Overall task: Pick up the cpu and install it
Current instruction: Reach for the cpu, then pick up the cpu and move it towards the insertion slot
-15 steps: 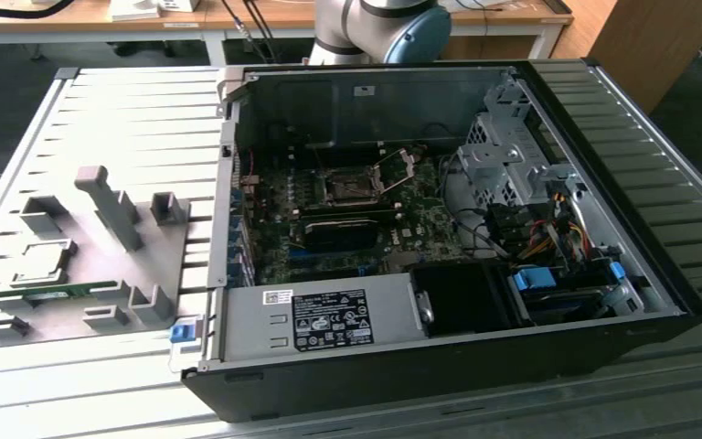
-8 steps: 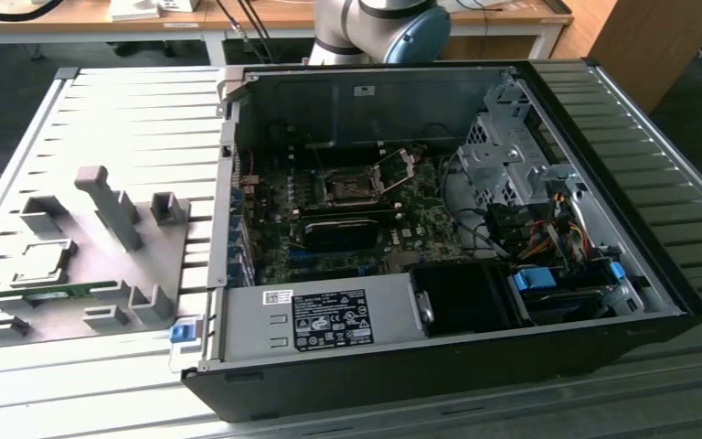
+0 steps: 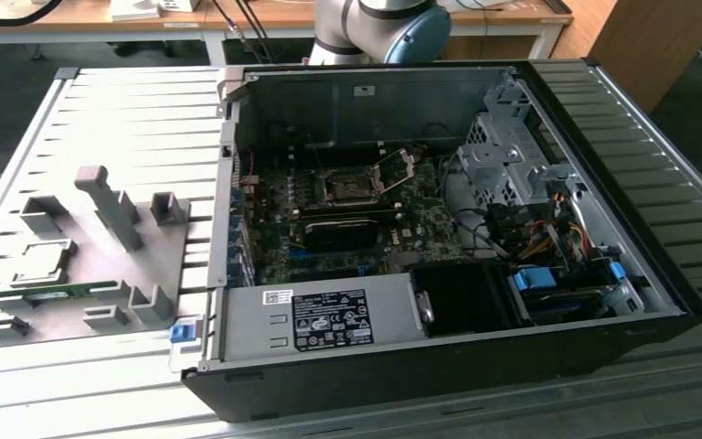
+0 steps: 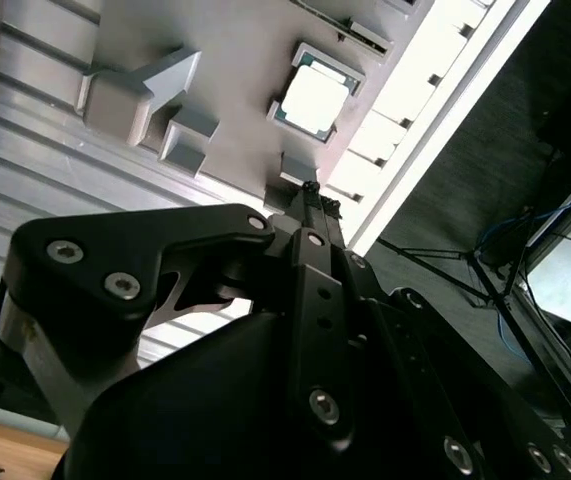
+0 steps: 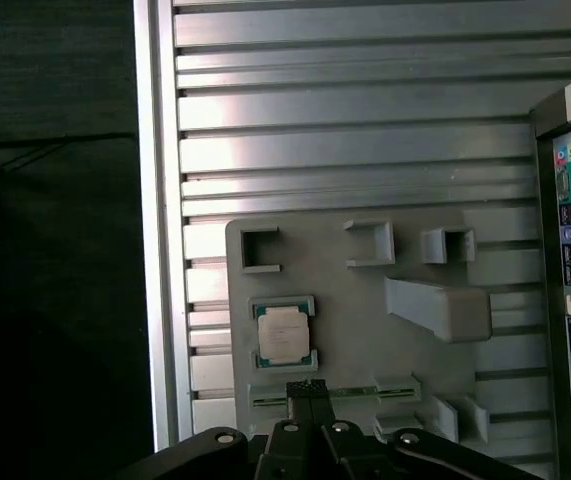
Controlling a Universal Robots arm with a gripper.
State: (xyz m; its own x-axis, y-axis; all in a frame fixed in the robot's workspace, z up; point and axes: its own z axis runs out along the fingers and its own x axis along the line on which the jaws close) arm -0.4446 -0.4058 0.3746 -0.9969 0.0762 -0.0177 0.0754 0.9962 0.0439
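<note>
The cpu [image 3: 44, 259] is a small square chip with a silvery top, lying flat in a raised pocket of the grey fixture plate [image 3: 98, 274] at the exterior view's left. Both wrist views look down on the cpu [image 5: 284, 333] [image 4: 315, 98] from well above. My gripper [image 5: 308, 384] [image 4: 311, 188] hangs above the plate, off the chip's edge in these views, fingertips pressed together and holding nothing. Inside the open computer case, the square metal-framed socket [image 3: 348, 187] sits on the motherboard with its frame raised.
A green memory stick [image 3: 34, 293] lies in a slot of the plate next to the chip. Tall grey posts [image 3: 113, 206] rise from the plate. The case [image 3: 449, 357] holds a power supply [image 3: 314, 320], drive cage and cables. The slatted table edge [image 5: 150, 250] runs close to the plate.
</note>
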